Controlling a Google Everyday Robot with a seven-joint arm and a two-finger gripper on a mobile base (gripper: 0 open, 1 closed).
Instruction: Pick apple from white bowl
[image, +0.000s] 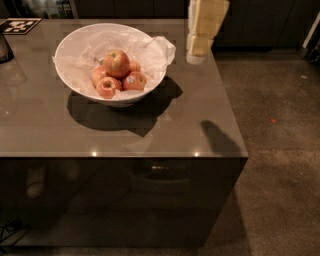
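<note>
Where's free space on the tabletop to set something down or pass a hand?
Bare: the wide front strip of the table between the white bowl and front edge, plus the right strip in front of the end effector, hanging over the back-right corner. Crowded: inside the bowl, the apple packed among smaller apples and paper.

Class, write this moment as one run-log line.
phase: pre-grasp | gripper: over table, right of white bowl | apple: in bowl, untouched

table (60, 135): glossy grey-brown | floor (280, 125): dark, speckled | back: dark cabinets (260, 20) | light: dim
</note>
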